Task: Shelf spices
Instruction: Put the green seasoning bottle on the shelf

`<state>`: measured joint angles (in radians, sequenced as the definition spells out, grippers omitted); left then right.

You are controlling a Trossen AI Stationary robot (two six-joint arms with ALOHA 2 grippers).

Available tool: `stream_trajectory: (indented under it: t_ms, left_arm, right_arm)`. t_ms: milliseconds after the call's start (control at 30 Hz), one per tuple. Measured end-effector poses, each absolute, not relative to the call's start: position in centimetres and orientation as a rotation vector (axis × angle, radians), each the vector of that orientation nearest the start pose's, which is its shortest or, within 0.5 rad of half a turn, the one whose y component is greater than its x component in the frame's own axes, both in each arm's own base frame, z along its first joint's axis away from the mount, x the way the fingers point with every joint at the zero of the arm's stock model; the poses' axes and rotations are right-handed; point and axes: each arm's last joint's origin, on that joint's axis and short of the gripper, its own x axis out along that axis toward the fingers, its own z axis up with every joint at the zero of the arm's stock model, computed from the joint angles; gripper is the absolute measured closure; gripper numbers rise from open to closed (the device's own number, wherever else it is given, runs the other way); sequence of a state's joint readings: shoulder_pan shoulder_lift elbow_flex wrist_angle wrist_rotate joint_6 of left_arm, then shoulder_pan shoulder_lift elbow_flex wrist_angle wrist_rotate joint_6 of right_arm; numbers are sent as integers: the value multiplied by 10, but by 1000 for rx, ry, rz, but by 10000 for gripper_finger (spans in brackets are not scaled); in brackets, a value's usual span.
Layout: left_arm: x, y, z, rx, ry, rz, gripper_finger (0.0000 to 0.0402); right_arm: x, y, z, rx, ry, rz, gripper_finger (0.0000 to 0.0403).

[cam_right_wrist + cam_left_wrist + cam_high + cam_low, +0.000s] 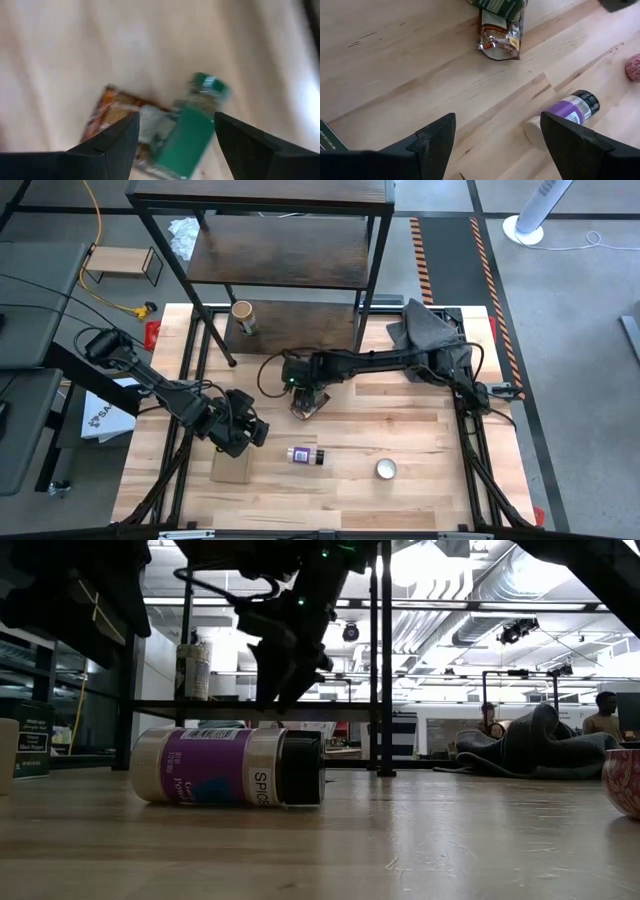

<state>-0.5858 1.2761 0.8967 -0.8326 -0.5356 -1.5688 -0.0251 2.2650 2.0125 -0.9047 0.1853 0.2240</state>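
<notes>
The shelf [290, 250] stands at the table's far edge, with a tan-lidded jar [242, 318] upright on its lowest board. A brown-orange pouch [117, 120] lies flat on the table. A green-lidded jar [192, 132] lies on its side against it. My right gripper [176, 120] hangs open just above these two, pointing steeply down. The purple-labelled, dark-capped jar [305, 455] lies on its side nearer the front. My left gripper [497, 125] stands open over the table to the left of that jar [570, 110], touching nothing.
A cardboard-coloured box lies under the left gripper's near side. A small round red-patterned cup sits front right of the purple jar. A dark cloth [425, 325] is heaped at the far right by the right arm's base.
</notes>
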Motion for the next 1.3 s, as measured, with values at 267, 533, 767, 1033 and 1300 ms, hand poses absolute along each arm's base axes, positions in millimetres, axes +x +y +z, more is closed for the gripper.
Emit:
stream_trajectory:
  t_ms: [267, 533, 767, 1033, 1300]
  left_arm:
    - [196, -113, 234, -793, 775, 696, 115]
    - [197, -115, 234, -780, 815, 648, 115]
    - [197, -115, 234, -782, 823, 641, 115]
    - [198, -115, 234, -783, 823, 639, 115]
    - [198, -115, 234, -784, 825, 638, 115]
  right_arm:
    - [475, -22, 203, 296, 1159, -541, 151]
    - [485, -14, 177, 378, 1167, -537, 151]
    - [488, -13, 162, 420, 1196, -541, 151]
    - [487, -11, 157, 393, 1228, -501, 173]
    - [484, -9, 167, 335, 1225, -505, 221]
